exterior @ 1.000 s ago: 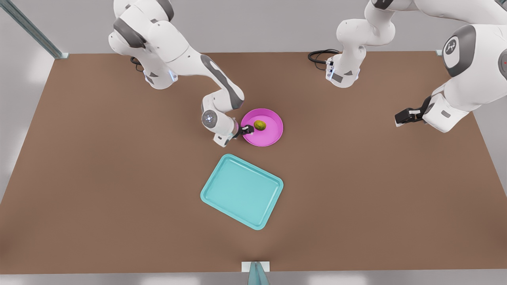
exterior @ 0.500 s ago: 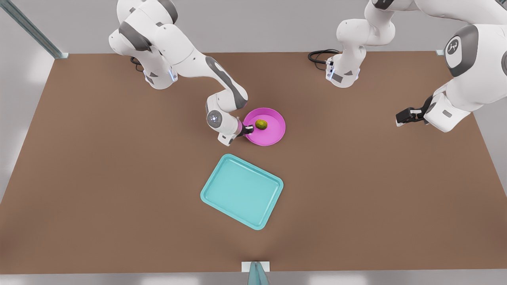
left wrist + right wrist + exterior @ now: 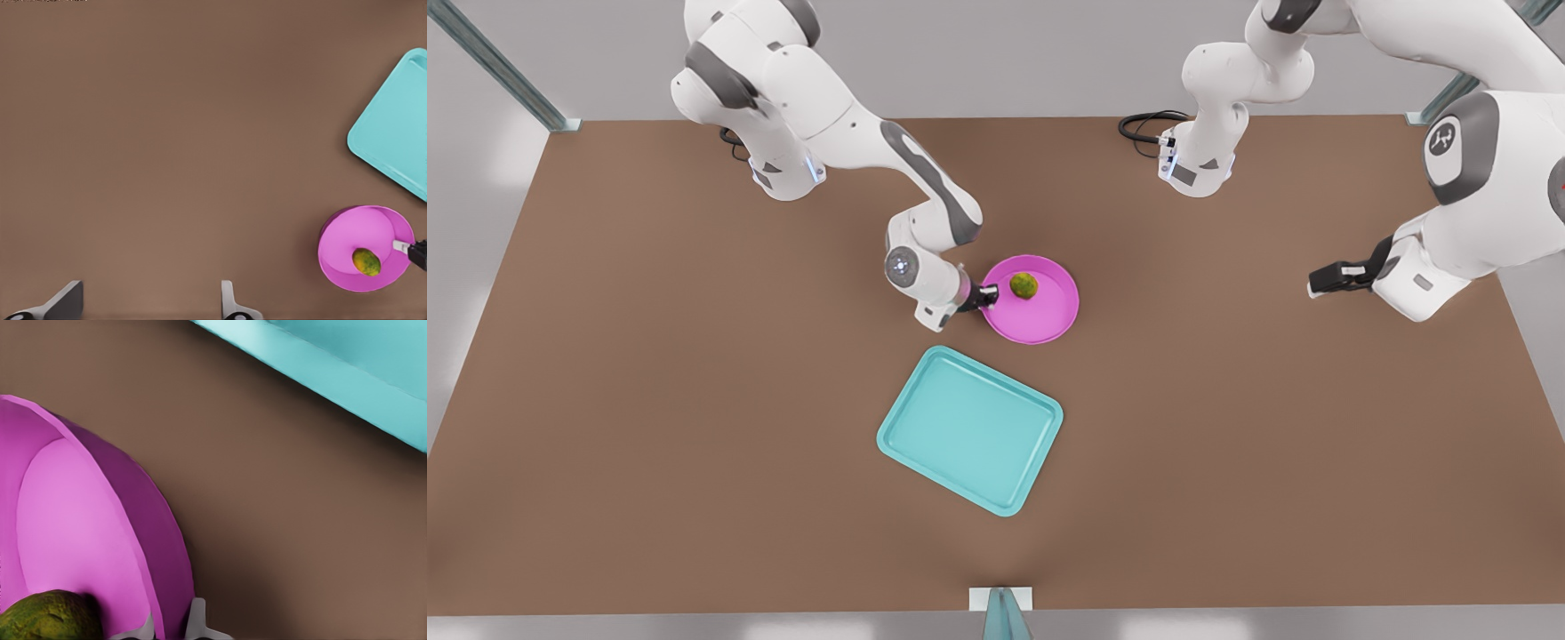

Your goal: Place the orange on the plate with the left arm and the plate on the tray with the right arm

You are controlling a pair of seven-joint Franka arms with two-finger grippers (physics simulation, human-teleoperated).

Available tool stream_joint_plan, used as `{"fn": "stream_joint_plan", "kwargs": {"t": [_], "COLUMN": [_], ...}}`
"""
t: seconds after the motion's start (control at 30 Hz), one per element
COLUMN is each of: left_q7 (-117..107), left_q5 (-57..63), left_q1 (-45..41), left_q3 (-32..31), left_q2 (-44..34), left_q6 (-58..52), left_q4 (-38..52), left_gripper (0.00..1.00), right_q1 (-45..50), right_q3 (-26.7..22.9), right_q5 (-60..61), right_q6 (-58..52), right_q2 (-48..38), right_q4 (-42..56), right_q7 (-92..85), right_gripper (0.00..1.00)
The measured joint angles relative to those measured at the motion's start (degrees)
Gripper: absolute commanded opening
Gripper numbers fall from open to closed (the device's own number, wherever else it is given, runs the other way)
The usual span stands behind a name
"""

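The pink plate [image 3: 1040, 313] lies just behind the teal tray [image 3: 969, 431], with the orange [image 3: 1024, 285] resting in it near the rim. My right gripper [image 3: 985, 294], on the arm at the front view's left, is shut on the plate's rim; in the right wrist view its fingers [image 3: 197, 621] pinch the rim [image 3: 160, 547] beside the orange [image 3: 47, 617]. My left gripper [image 3: 1320, 283] waits open far off at the front view's right, its fingers [image 3: 230, 305] spread wide. That wrist view also shows the plate [image 3: 360, 233], orange [image 3: 366, 262] and tray [image 3: 400, 127].
The brown table [image 3: 649, 400] stretches wide on every side of the tray. A black cable [image 3: 1143, 124] coils by the arm base at the back. A small mount [image 3: 1000, 604] sits at the table's front edge.
The plate, held by my right gripper, has slid toward the front view's right and a little nearer the tray, the orange riding in it. My left gripper has drifted slightly.
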Motion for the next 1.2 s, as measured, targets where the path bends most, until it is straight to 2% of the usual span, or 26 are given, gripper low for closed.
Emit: {"fn": "stream_joint_plan", "kwargs": {"t": [0.43,0.67,0.7,0.73,1.03,1.07,1.1,1.13,1.2], "left_q7": [0.0,0.2,0.2,0.2,0.3,0.3,0.3,0.3,0.3], "left_q5": [0.4,0.4,0.4,0.4,0.4,0.5,0.5,0.5,0.5], "left_q1": [-0.2,-0.2,-0.2,-0.2,-0.2,-0.2,-0.2,-0.2,0.1], "left_q3": [0.6,0.6,0.6,0.6,0.6,0.6,0.6,0.6,0.7], "left_q2": [-0.2,-0.1,-0.1,-0.1,-0.2,-0.2,-0.2,-0.2,-0.1], "left_q6": [-1.2,-1.5,-1.5,-1.5,-1.7,-1.8,-2.1,-2.4,-2.9], "left_q4": [0.2,0.2,0.2,0.2,0.2,0.2,0.2,0.2,0.2], "left_gripper": [1.0,1.0,1.0,1.0,1.0,1.0,1.0,1.0,1.0], "right_q1": [-16.4,-21.2,-21.2,-21.1,-20.8,-20.4,-20.7,-22.1,-26.7], "right_q3": [-0.1,-0.4,-0.4,-0.4,-0.5,-2.8,-5.5,-8.4,-10.8], "right_q5": [0.4,0.4,0.4,0.2,-0.4,-1.5,-4.1,-8.7,-22.2], "right_q6": [-6.0,-9.6,-9.9,-10.2,-11.6,-12.2,-13.9,-17.8,-28.8], "right_q2": [0.2,6.0,6.5,6.8,6.7,6.4,6.2,6.6,7.6], "right_q4": [9.8,17.6,18.1,18.3,17.9,18.0,19.3,24.2,36.6], "right_q7": [-1.4,-3.4,-3.7,-3.7,-4.2,-4.1,-4.2,-4.2,-5.1], "right_gripper": [0.21,0.21,0.35,1.0,1.0,1.0,1.0,1.0,1.0]}}
